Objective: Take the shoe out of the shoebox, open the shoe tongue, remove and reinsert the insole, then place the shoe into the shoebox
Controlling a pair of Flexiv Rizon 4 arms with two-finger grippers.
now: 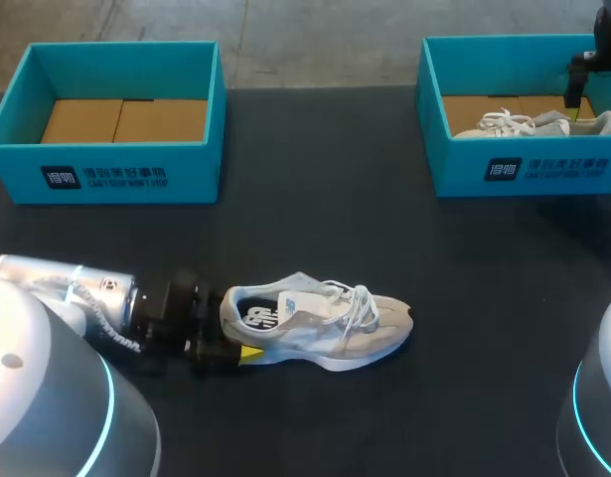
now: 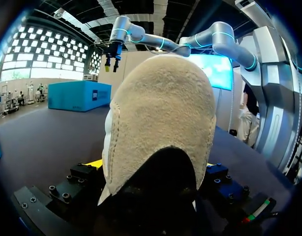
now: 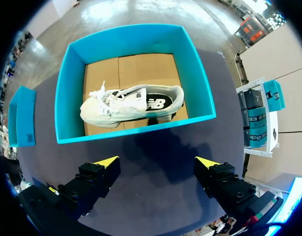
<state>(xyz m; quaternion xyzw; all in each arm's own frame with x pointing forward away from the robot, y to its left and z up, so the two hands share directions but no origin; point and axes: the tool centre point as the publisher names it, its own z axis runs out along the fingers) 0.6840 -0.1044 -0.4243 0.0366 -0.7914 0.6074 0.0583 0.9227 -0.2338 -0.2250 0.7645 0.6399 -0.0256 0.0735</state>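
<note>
The left pincer (image 2: 151, 165) clamps the heel of the shoe (image 1: 325, 323), probably steadying it on the worktop (image 1: 315, 229); the right pincer (image 3: 156, 162) hangs wide above the far-right shoebox (image 3: 136, 37).

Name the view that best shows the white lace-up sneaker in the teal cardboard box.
Right wrist view: looks down into the teal cardboard box, showing the whole white lace-up sneaker upright. Head view: only its top above the box wall. Left wrist view: none of it, just the pale suede shoe the left gripper holds.
</note>
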